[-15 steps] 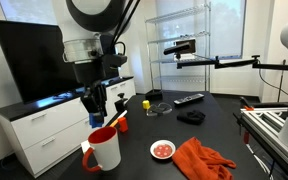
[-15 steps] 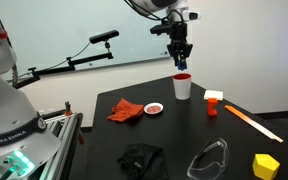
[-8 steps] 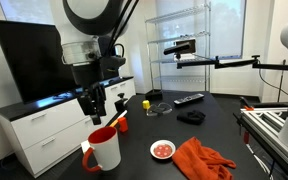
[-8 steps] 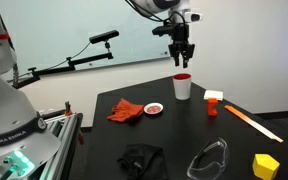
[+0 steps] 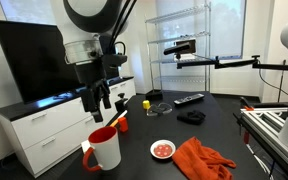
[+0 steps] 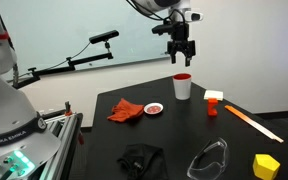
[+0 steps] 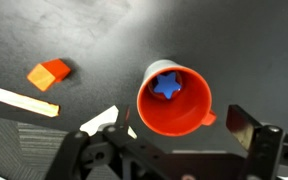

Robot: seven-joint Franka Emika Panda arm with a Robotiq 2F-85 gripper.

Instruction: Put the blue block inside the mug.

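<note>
From above, the wrist view looks into the mug, white outside and red inside. The blue block lies on its bottom. My gripper hangs open above the mug, one finger on each side of the rim, with nothing between them. In both exterior views the mug stands upright on the black table. The gripper is well above it, apart from it. The block is hidden inside the mug in both exterior views.
An orange block and a wooden stick lie beside the mug. A small red dish and an orange cloth lie nearby. A yellow block, a black cloth and a remote lie further off.
The gripper has opened and risen away from the mug's rim. The blue block has left the fingers and lies in the mug.
</note>
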